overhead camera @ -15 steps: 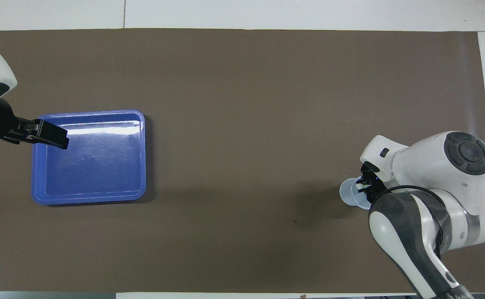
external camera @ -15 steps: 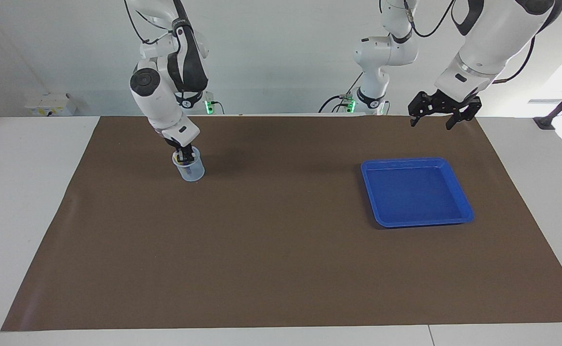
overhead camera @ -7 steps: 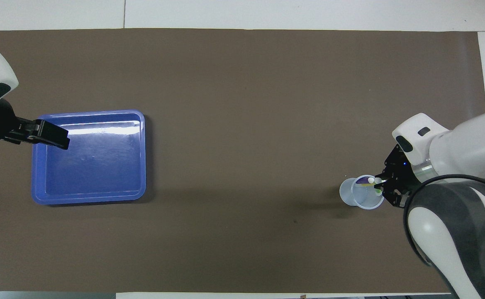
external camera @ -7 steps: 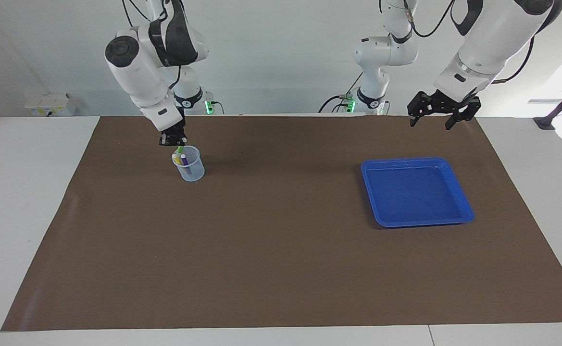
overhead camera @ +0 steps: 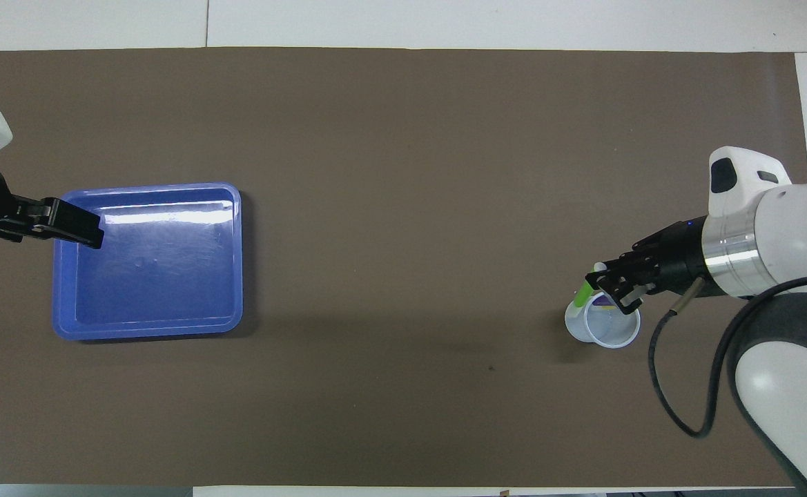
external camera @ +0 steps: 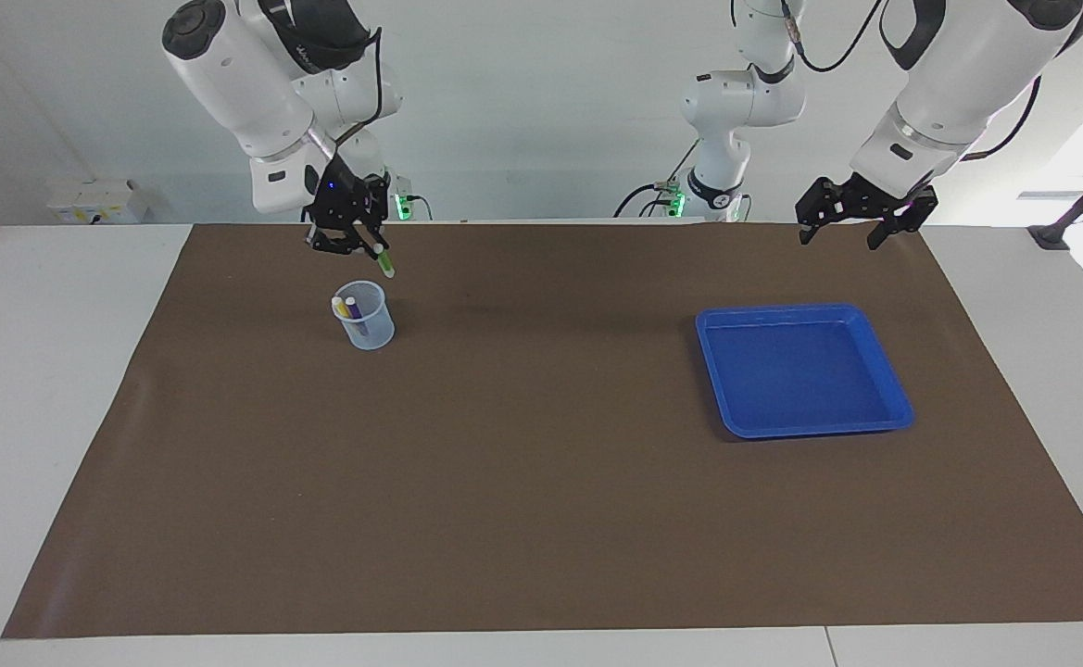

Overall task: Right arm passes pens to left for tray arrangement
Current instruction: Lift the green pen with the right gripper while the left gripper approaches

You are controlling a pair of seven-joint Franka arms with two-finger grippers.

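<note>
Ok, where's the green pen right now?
The green pen hangs in the right gripper, lifted just above the clear cup at the right arm's end of the table.

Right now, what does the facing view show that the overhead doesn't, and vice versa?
Facing only: both arm bases, and that the right gripper holds the green pen up in the air, clear of the cup; the yellow pen stands in the cup.

Overhead only: the left gripper overlaps the tray's rim.

Both: tray empty, purple pen in the cup, left gripper open and waiting.
</note>
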